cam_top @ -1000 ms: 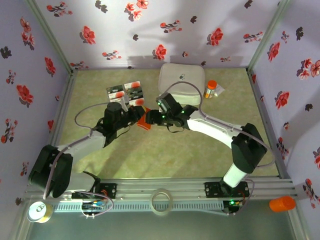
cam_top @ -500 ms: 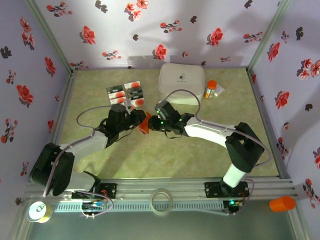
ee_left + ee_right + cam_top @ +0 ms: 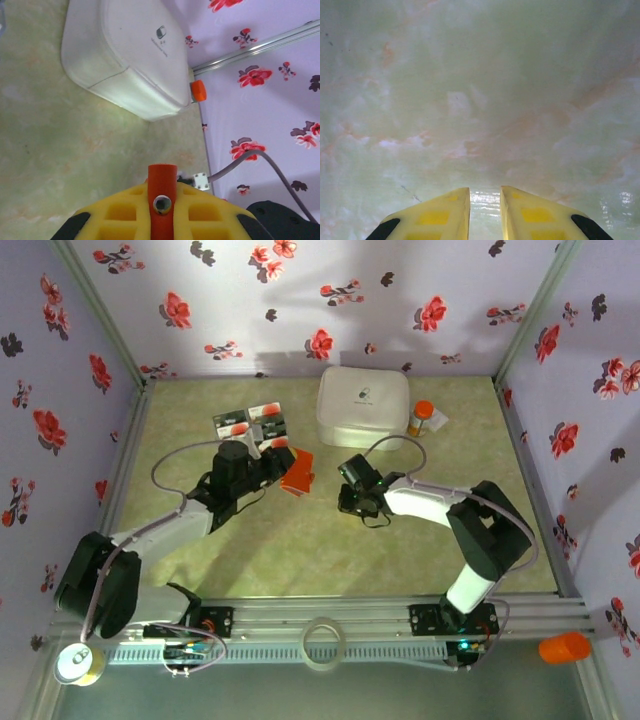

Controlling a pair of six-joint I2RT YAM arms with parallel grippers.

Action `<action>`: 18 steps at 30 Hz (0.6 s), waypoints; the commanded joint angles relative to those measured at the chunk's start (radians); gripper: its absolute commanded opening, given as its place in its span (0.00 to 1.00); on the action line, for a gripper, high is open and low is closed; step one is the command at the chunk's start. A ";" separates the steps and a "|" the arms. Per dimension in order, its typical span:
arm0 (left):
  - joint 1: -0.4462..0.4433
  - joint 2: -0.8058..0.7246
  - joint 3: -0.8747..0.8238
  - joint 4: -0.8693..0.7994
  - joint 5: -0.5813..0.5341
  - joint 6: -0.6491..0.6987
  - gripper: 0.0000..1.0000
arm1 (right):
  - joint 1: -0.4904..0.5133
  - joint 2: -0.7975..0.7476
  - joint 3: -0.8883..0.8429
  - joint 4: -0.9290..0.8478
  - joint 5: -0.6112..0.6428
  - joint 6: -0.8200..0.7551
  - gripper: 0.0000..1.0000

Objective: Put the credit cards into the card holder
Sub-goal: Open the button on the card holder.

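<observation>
Left claw grips the holder off the desk; right claw, barely open, is empty. Next, it should probably fetch one of the cards, far left.

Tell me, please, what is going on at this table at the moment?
The left gripper is shut on the orange card holder and holds it up off the table, in front of the white box. The credit cards lie in a group on the table behind it; none is in the holder yet, as far as one can see. The right gripper points down at bare table, its fingers a narrow gap apart with nothing between them.
</observation>
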 commanded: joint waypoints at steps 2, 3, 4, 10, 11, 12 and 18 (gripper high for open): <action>0.006 -0.011 0.016 0.063 0.011 -0.022 0.00 | -0.014 -0.126 -0.003 -0.052 -0.003 -0.030 0.27; 0.010 -0.004 0.011 0.091 0.016 -0.040 0.00 | -0.015 -0.157 -0.002 -0.058 -0.011 -0.033 0.30; 0.016 0.003 0.004 0.122 0.022 -0.058 0.00 | -0.017 -0.186 -0.003 -0.057 -0.020 -0.032 0.33; 0.047 0.086 -0.030 0.394 0.068 -0.229 0.00 | -0.026 -0.385 -0.020 0.021 -0.073 0.026 0.61; 0.050 0.102 -0.030 0.435 0.071 -0.255 0.00 | -0.030 -0.406 -0.017 0.046 -0.090 0.037 0.66; 0.049 0.119 -0.029 0.479 0.072 -0.279 0.00 | -0.034 -0.419 -0.011 0.075 -0.109 0.048 0.69; 0.048 0.198 -0.011 0.644 0.071 -0.393 0.00 | -0.050 -0.370 0.056 0.255 -0.240 0.124 0.77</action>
